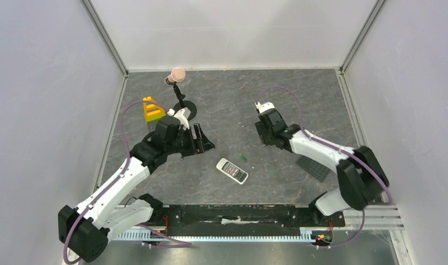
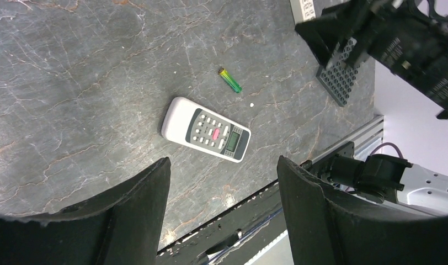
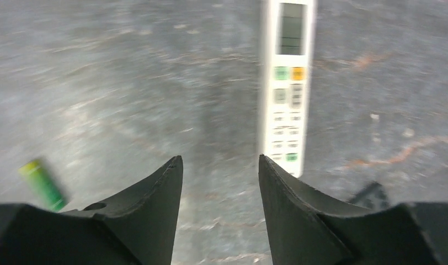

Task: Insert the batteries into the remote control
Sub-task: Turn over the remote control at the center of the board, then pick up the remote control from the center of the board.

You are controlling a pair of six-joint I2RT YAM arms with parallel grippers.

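My left claw [image 2: 223,159] and right claw [image 3: 219,160] gape empty. The short white plastic remote [image 1: 232,170] lies centre, face up, the small green cylindrical battery [image 1: 243,157] just beyond on its far side. The battery is probably light, slick and apt to roll, so I'd pinch across its middle.

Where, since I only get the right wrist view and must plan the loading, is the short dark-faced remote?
Observer: The remote control lies buttons up on the table, around the centre and toward the near edge.
Operator: And the green battery at my left?
Observer: The green battery lies just beyond the remote, apart from it.
Operator: Is the left gripper busy?
Observer: No. The left gripper hangs open and holds nothing, with the remote in its camera's view.
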